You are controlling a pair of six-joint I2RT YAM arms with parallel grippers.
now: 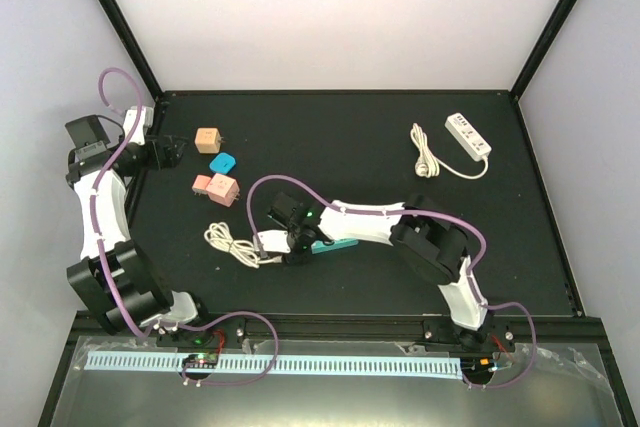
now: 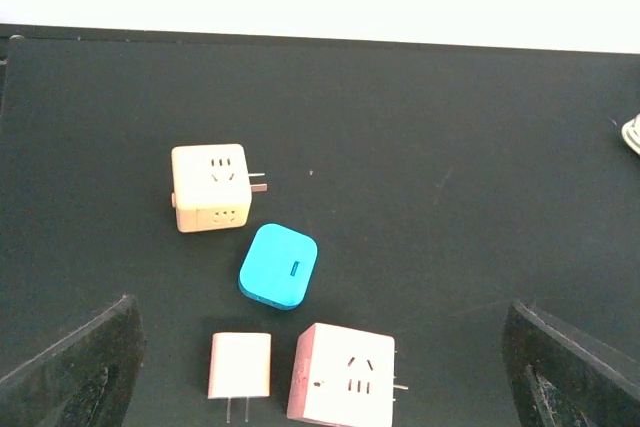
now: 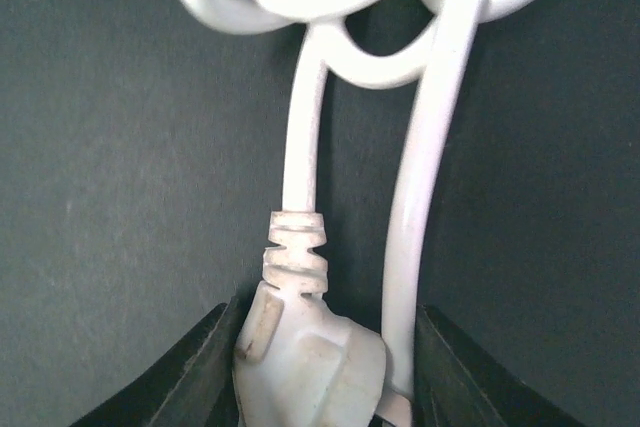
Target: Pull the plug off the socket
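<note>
Both jaws of the right gripper (image 3: pixel 325 372) hug the white plug (image 3: pixel 300 357) at the teal socket strip's (image 1: pixel 345 244) nine-o'clock end, grip unconfirmed, poised to pull; left gripper (image 1: pixel 168 152) hangs spread wide at ten o'clock.

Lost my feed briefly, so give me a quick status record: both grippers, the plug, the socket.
right gripper: closed on the white plug, cable running alongside
white plug: at the end of the teal socket strip; seating hidden by the gripper
left gripper: open, empty, above the blue adapter
</note>
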